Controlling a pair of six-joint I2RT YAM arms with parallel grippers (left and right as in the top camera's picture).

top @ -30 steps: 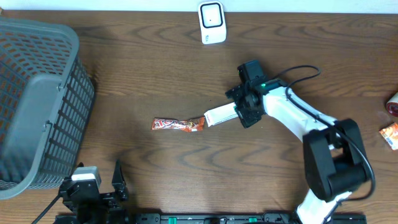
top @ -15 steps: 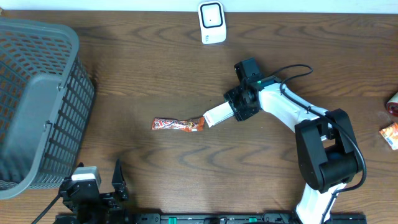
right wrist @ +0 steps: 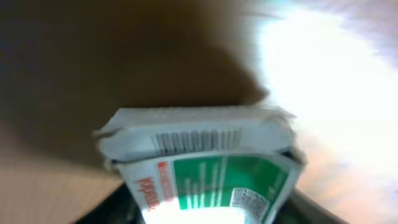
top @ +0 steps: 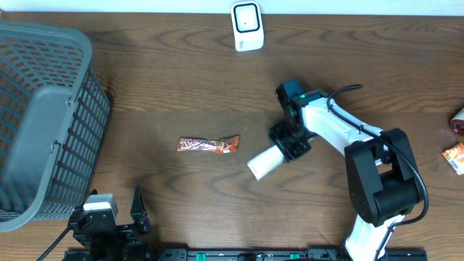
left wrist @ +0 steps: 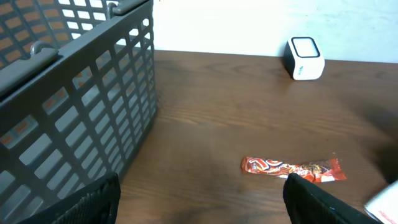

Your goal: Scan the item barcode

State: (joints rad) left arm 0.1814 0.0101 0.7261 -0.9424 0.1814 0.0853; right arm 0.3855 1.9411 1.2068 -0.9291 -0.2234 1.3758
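Observation:
A white packet (top: 262,162) with a green label (right wrist: 230,180) and a barcode (right wrist: 198,141) sits between the fingers of my right gripper (top: 281,150), which is shut on it. It hangs above the table's middle, tilted toward the front left. The right wrist view is blurred, and the packet (right wrist: 199,162) fills the space between my jaws (right wrist: 205,214). The white scanner (top: 247,27) stands at the table's far edge, also in the left wrist view (left wrist: 305,58). My left gripper (top: 114,218) rests open at the front left, nothing between its fingers (left wrist: 84,200).
A red candy bar (top: 209,145) lies flat on the wood left of the packet, also in the left wrist view (left wrist: 292,168). A grey basket (top: 43,116) takes up the left side. Small red items (top: 457,145) lie at the right edge.
My right gripper closed on the white packet, then carried it away from the candy bar's end, toward the front and slightly right. The left arm has not moved.

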